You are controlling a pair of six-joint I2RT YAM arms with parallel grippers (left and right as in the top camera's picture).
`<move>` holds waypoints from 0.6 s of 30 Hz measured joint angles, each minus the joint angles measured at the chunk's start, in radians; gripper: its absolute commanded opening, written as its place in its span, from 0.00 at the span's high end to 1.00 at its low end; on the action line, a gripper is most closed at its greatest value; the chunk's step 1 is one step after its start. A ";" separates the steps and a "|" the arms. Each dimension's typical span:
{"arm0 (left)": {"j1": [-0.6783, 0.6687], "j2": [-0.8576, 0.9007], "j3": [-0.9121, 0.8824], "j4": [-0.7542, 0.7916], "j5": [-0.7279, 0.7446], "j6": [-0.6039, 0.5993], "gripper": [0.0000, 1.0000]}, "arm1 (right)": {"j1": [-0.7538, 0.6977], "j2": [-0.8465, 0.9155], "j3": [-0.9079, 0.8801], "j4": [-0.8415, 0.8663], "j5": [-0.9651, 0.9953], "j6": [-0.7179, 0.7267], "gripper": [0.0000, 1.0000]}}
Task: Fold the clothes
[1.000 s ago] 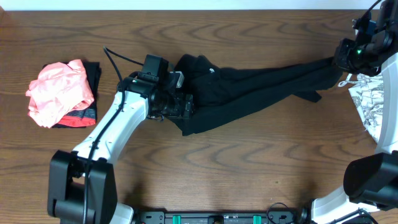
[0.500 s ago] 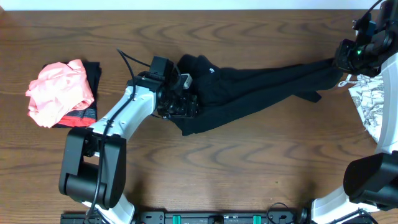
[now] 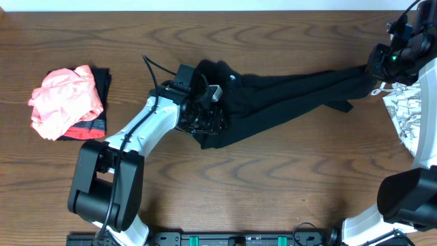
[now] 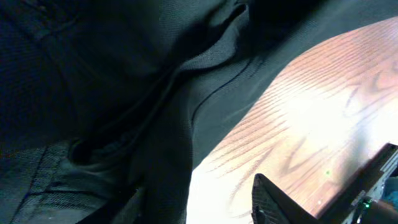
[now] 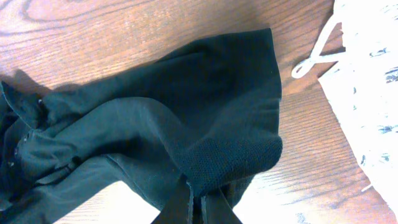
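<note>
— Black garment [image 3: 287, 92]?
— Lay stretched from the tabletop [image 3: 273, 184] centre to the right edge.
— Right gripper [image 5: 196, 205]?
— Clamped tight on its right end.
— Left gripper [image 3: 210, 121]?
— Sat at the left end; grip impossible to tell.
— Others?
— Coral-pink garment [image 3: 65, 102] heaped near left edge; white leaf-patterned garment [image 3: 406, 113] at right edge.

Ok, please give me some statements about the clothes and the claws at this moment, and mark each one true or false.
1. The right claw is shut on one end of the black garment. True.
2. The pink garment lies at the right side of the table. False: it lies at the left side.
3. The white patterned garment lies close to the right claw. True.
4. The black garment is folded into a neat square. False: it lies stretched long and rumpled across the table.
</note>
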 measured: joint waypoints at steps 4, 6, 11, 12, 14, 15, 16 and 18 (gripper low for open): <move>0.000 0.000 0.000 -0.010 -0.036 -0.003 0.74 | 0.000 0.000 0.000 -0.003 0.001 0.000 0.99; 0.000 0.000 0.000 -0.011 -0.048 -0.006 0.92 | 0.000 0.000 0.000 -0.005 0.002 0.000 0.99; 0.000 0.000 0.000 -0.011 -0.064 0.000 0.94 | 0.000 0.000 0.000 -0.007 0.003 0.000 0.99; 0.000 0.000 0.000 -0.011 -0.064 0.000 0.94 | 0.000 0.000 0.000 -0.006 0.003 0.000 0.99; 0.002 0.000 0.005 -0.025 -0.066 0.000 0.94 | 0.000 0.000 0.000 -0.006 0.003 0.000 0.99; 0.003 0.000 0.014 -0.047 -0.068 0.000 0.94 | 0.000 0.000 0.000 -0.006 0.003 0.000 0.99; 0.005 -0.001 0.025 -0.062 -0.068 0.000 0.94 | 0.000 0.000 0.000 -0.003 0.003 0.000 0.99; 0.014 -0.016 0.071 -0.105 -0.072 0.001 0.94 | 0.000 0.000 0.000 0.006 0.002 0.000 0.99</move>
